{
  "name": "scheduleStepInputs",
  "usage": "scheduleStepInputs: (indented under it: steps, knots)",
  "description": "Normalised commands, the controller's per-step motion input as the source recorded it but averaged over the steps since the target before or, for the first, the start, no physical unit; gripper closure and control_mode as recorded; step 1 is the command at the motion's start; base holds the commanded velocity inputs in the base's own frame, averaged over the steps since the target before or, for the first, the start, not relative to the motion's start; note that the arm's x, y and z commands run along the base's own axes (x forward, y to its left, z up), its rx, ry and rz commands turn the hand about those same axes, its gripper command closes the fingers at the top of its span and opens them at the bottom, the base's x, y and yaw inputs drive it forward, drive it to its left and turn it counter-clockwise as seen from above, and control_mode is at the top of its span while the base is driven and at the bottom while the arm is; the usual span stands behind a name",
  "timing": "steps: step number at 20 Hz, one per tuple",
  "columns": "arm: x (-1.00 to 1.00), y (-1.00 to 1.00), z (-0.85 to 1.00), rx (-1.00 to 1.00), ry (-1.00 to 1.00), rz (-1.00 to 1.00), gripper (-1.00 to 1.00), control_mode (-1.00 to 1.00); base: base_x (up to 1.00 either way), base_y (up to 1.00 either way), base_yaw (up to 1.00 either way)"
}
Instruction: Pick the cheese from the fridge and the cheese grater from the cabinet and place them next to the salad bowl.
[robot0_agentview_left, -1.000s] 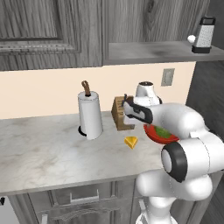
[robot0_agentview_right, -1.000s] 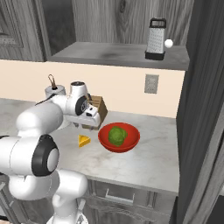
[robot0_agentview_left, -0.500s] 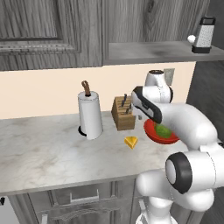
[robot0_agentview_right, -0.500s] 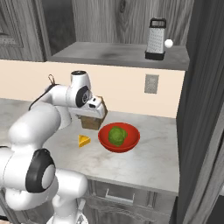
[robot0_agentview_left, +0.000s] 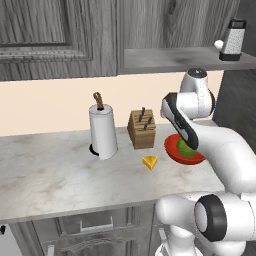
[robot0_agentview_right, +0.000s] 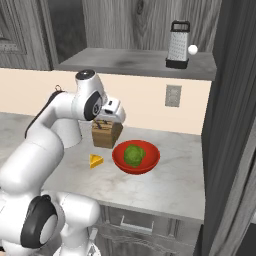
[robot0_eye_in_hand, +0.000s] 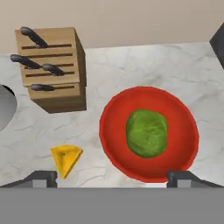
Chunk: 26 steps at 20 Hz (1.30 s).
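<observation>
Cheese (robot0_eye_in_hand: 66, 159) lies on the marble worktop (robot0_agentview_left: 50, 175), just beside the salad bowl (robot0_eye_in_hand: 148, 133) with its ball of lettuce (robot0_eye_in_hand: 146, 132), so that half of the job looks done as far as these views go. Above the two, the end effector (robot0_eye_in_hand: 112, 178) hangs empty, its two dark tips spread wide apart, one near the wedge and the other over the bowl's near rim; nothing sits between them. Behind the cheese stands the wooden knife block (robot0_agentview_left: 141, 129), and further along the worktop a paper towel roll (robot0_agentview_left: 102, 131) on its holder. Farthest back and highest, the cheese grater (robot0_agentview_right: 178, 44) is upright on the flat shelf of the cabinet (robot0_agentview_right: 135, 62), next to a small white ball (robot0_agentview_right: 192, 49) and well apart from the hand. What remains, by my reading, is reaching up to that shelf, taking the grater and setting it down by the bowl.
</observation>
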Motion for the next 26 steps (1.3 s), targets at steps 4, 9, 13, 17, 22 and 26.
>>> scheduleStepInputs:
  steps: [4,9,13,17,22,26]
  knots:
    - [-0.05,-0.24,0.66,-0.07,-0.3,-0.04,-1.0,-1.0,0.0,0.0,0.0]
    - [-0.09,-0.29,0.63,-0.02,-0.13,-0.07,-1.0,-1.0,0.0,0.0,0.0]
    - [-0.05,-0.29,0.63,0.0,-0.11,-0.03,-1.0,-1.0,0.0,0.0,0.0]
    - [-0.05,-0.3,0.64,0.0,-0.03,0.0,-1.0,-1.0,0.0,0.0,0.0]
    - [-0.06,-0.28,0.59,0.0,-0.05,-0.01,-1.0,-1.0,0.0,0.0,0.0]
    - [-0.01,-0.18,0.57,0.0,-0.04,-0.03,-1.0,-1.0,0.0,0.0,0.0]
